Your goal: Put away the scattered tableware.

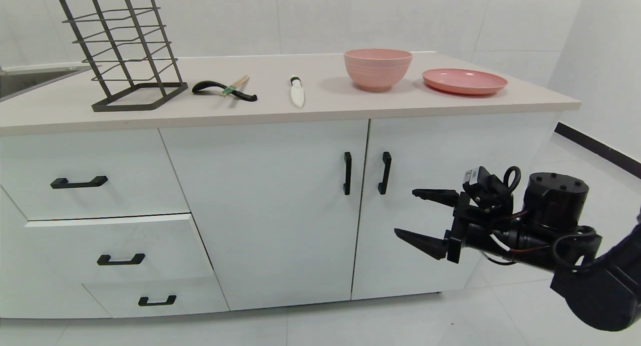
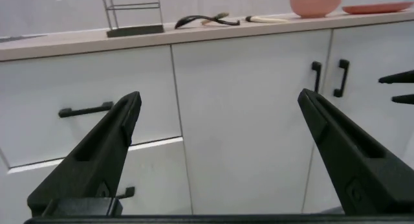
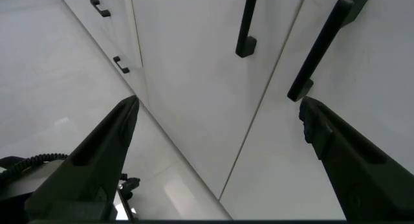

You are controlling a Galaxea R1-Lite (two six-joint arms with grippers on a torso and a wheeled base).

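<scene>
Head view: one bowl (image 1: 377, 68), one plate (image 1: 464, 80).

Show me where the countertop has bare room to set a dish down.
Free: the countertop stretch between the white knife and the pink bowl, the front strip before bowl and pink plate, and the corner between the wire rack and the sink. Crowded: the black ladle and chopsticks lie crossed right beside the rack's foot.

A pink bowl (image 1: 377, 68) stands on the worktop (image 1: 325, 108). A pink plate (image 1: 464, 80) lies just to the right of the bowl. To the bowl's left lie a white knife (image 1: 297, 91), then chopsticks (image 1: 236, 84) crossing a black ladle (image 1: 210, 85), and farthest off a wire rack (image 1: 122, 45). Below the bowl, in front of the cupboard doors (image 1: 280, 211), the right claw (image 1: 404, 211) hangs with its fingers spread and empty.
</scene>
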